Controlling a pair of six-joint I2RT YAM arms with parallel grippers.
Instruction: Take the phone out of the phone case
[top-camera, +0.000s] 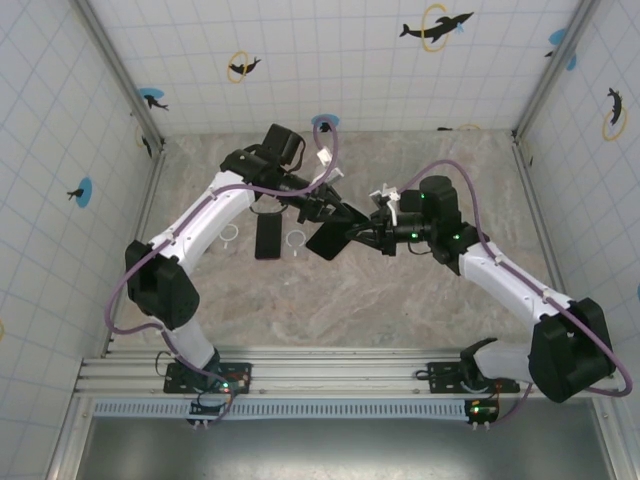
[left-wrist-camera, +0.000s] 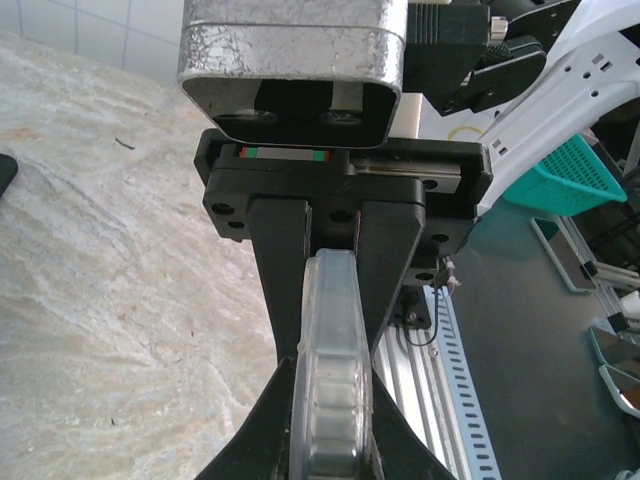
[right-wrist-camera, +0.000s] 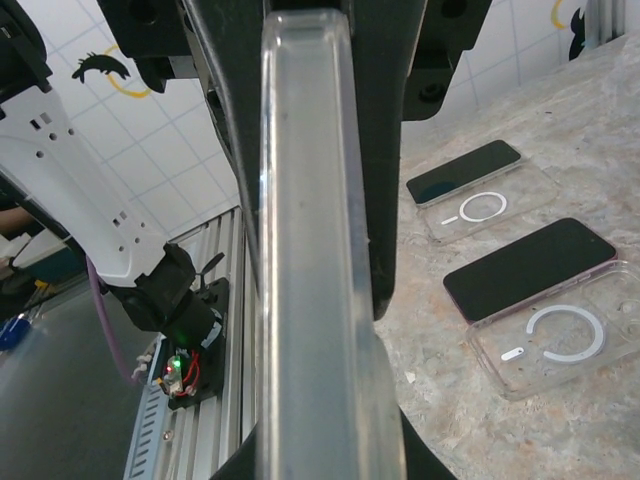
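Over a marbled surface (left-wrist-camera: 120, 300), the left end effector (left-wrist-camera: 335, 420) reaches up from the bottom of the frame, its black fingers (left-wrist-camera: 250, 452) pinching a clear phone case (left-wrist-camera: 332, 385) seen edge-on. Facing it, the right end effector (left-wrist-camera: 333, 300) clamps the case's far end beneath a silver housing (left-wrist-camera: 290, 60). A teal basket (left-wrist-camera: 570, 175) sits to the right, beyond a slotted metal rail (left-wrist-camera: 440, 400).

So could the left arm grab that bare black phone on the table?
Probably not right now: the left fingers are shut on the cased phone, which the right fingers also grip. The bare phone lies near, uncovered.
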